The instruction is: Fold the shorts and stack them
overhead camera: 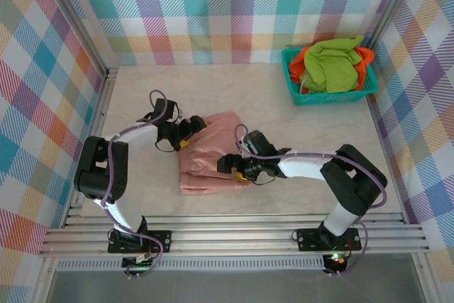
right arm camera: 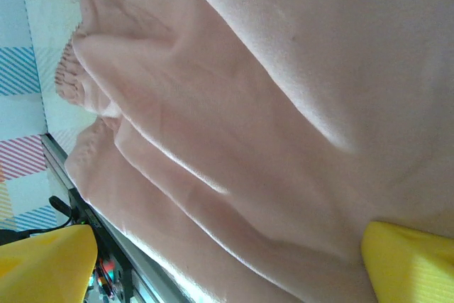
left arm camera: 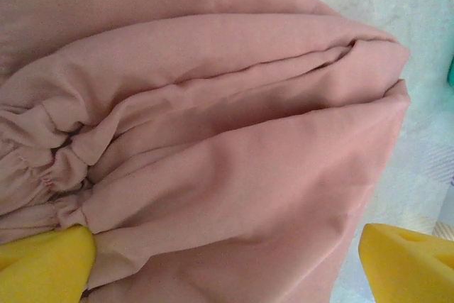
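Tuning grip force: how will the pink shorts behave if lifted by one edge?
Likely floppy: the pink shorts lie in soft layered folds, so a lifted edge would probably drape and unfold. Probably light; the fabric looks thin and lies flat on the table. The gathered waistband looks thicker, perhaps the surest pinch.

Bare table (overhead camera: 305, 125) lies open between the pink shorts (overhead camera: 209, 150) and the far-right teal basket (overhead camera: 333, 97).

No text, label, brand, number or sign can be read anywhere in these views, neither on fabric, basket, walls nor arms.
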